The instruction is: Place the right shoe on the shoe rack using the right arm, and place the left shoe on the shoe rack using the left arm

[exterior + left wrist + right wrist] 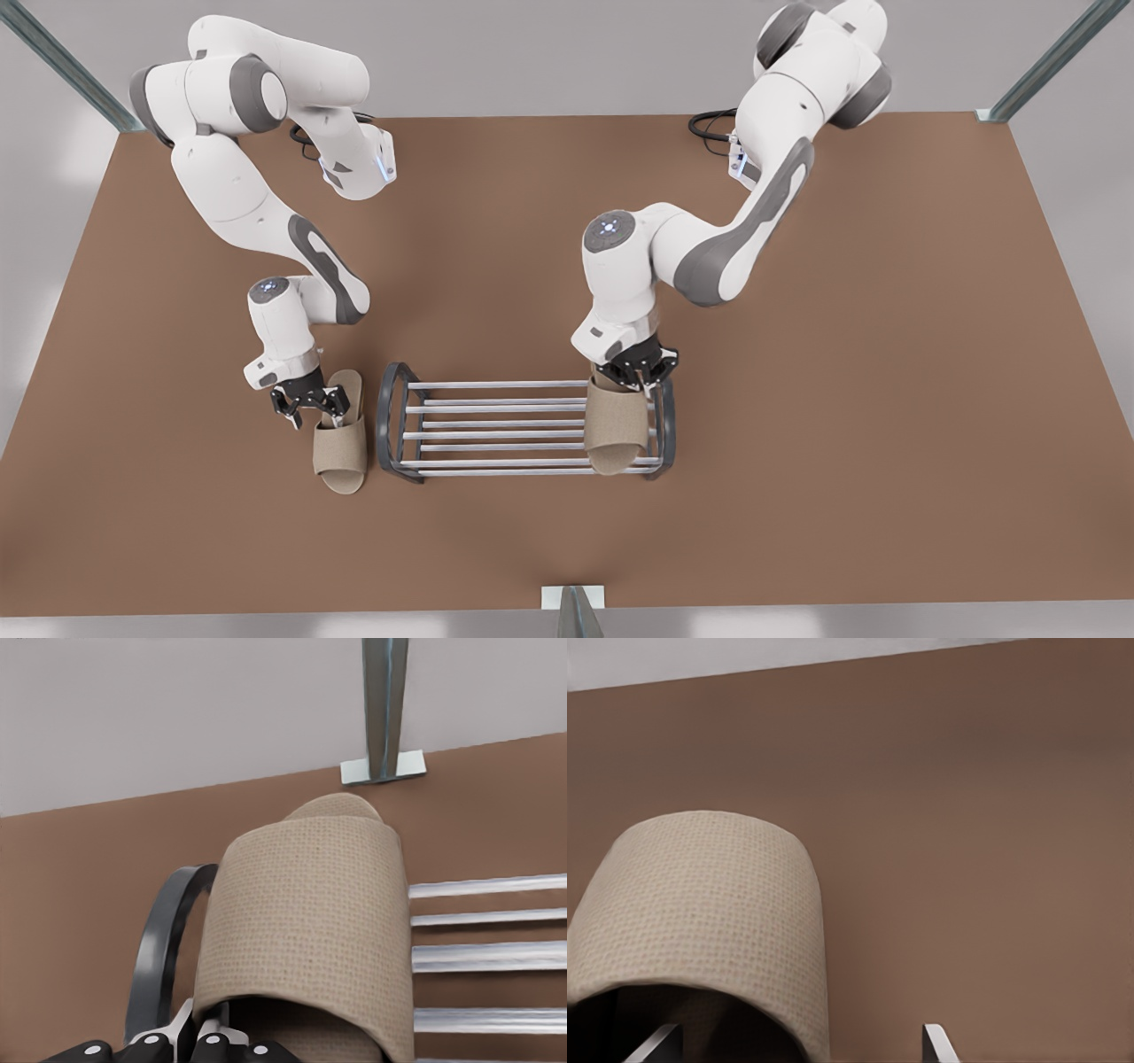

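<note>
The shoe rack (pixel 387 416) stands on the brown table near its front edge. One beige slipper, the left shoe (pixel 616 425), is held above the rack's bars at the front view's right end. My left gripper (pixel 640 372) is shut on its toe strap; in the left wrist view the fingers (pixel 193 1036) pinch the edge of the left shoe (pixel 310 921) beside the dark end frame (pixel 164 939). The right shoe (pixel 341 439) lies on the table just outside the rack, on the front view's left. My right gripper (pixel 310 403) hovers open at its heel, its fingers (pixel 799 1041) straddling one side of the right shoe (pixel 700 904).
The rack's silver bars (pixel 496 416) between the two end frames are bare. A metal post (pixel 574 611) stands at the table's front edge, with two more at the far corners. Open brown tabletop (pixel 842 399) surrounds the rack.
</note>
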`<state>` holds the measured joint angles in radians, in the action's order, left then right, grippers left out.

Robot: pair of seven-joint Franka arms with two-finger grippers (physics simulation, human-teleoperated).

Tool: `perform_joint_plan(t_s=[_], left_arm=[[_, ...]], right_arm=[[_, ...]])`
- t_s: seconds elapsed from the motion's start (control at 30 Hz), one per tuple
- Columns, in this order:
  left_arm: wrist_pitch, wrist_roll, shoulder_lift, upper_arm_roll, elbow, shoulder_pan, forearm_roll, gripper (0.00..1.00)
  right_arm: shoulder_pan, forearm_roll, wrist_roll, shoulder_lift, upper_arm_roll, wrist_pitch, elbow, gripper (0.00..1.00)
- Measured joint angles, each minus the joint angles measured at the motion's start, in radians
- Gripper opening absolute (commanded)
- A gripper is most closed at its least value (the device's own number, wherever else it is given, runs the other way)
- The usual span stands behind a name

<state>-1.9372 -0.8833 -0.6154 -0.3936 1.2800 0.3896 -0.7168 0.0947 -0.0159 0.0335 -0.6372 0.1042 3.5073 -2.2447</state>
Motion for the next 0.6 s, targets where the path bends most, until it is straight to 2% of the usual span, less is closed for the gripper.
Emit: perform_joint_plan(t_s=[0.17,0.27,0.6], left_arm=[[0.003,-0.057,-0.041,0.004,-0.026,0.037,-0.039,0.21],[0.003,-0.088,-0.052,0.051,-0.03,0.084,-0.05,0.21],[-0.019,-0.163,-0.118,0.068,-0.089,0.097,-0.081,0.21]], right_arm=[[-0.007,-0.003,-0.001,0.009,0.007,0.0,-0.019,1.0],[-0.023,-0.013,0.0,0.015,0.009,0.0,-0.021,1.0],[-0.021,-0.05,-0.006,0.014,-0.001,-0.001,-0.012,1.0]])
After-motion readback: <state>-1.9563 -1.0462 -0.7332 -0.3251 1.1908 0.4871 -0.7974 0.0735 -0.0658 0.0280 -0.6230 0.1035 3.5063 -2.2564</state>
